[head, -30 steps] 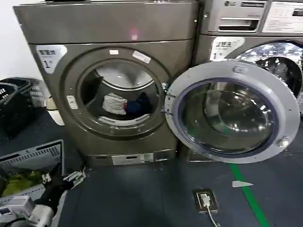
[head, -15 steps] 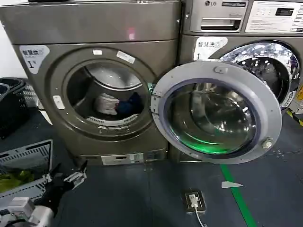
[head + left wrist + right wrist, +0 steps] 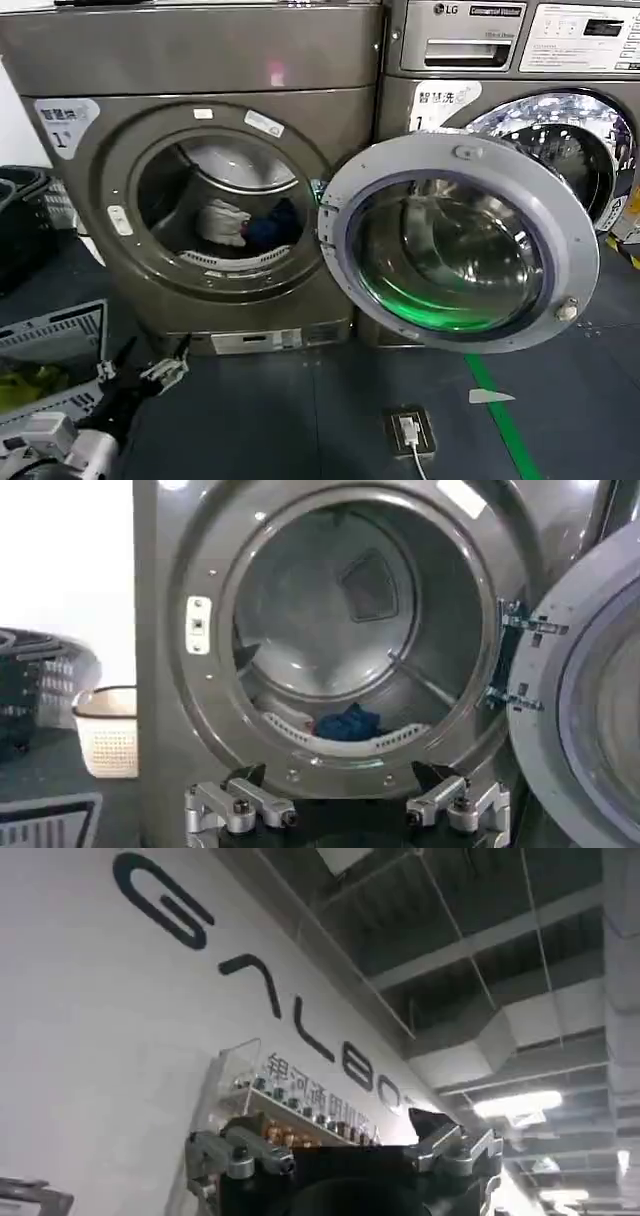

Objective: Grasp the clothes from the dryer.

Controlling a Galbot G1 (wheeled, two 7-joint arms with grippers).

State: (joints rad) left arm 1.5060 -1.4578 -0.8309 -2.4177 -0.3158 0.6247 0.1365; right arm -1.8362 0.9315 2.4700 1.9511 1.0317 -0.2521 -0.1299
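Dryer [image 3: 190,60] fills the left of your head view: bronze-grey front-loader, plain top panel, white "1" sticker [image 3: 62,122] upper left of the porthole. LG machine [image 3: 500,50] sits right beside it w/ drawer + control panel.

Dryer door [image 3: 458,243] is swung fully open to the right, grey rim, glass reflecting green, covering the lower left part of the LG machine's porthole. Hinge side touches the dryer's porthole edge.

Drum [image 3: 345,610] is open to you in the left wrist view, grey metal inside.

Basket [image 3: 55,345] on the floor at lower left, grey slatted wall, yellow-green fabric [image 3: 25,385] inside it. Dark crates [image 3: 25,220] further back on the left, white basket [image 3: 105,742] beside the dryer's left side.

Clothes [image 3: 245,225] lie on the drum floor near the front lip: white piece on the left, dark navy piece touching it on the right. Left wrist cam shows the navy one [image 3: 345,723] just behind the lip.

Left gripper [image 3: 142,365] is low at lower left, above the floor in front of the dryer's base, well apart from the clothes. Fingers spread wide, nothing held. Points at the porthole.

Right gripper [image 3: 345,1148] aims up at a wall w/ GALBOT lettering [image 3: 260,998] and the ceiling. Fingers spread wide, empty.

Floor socket [image 3: 408,430] w/ cable plugged in, green floor line [image 3: 500,420] next to it.
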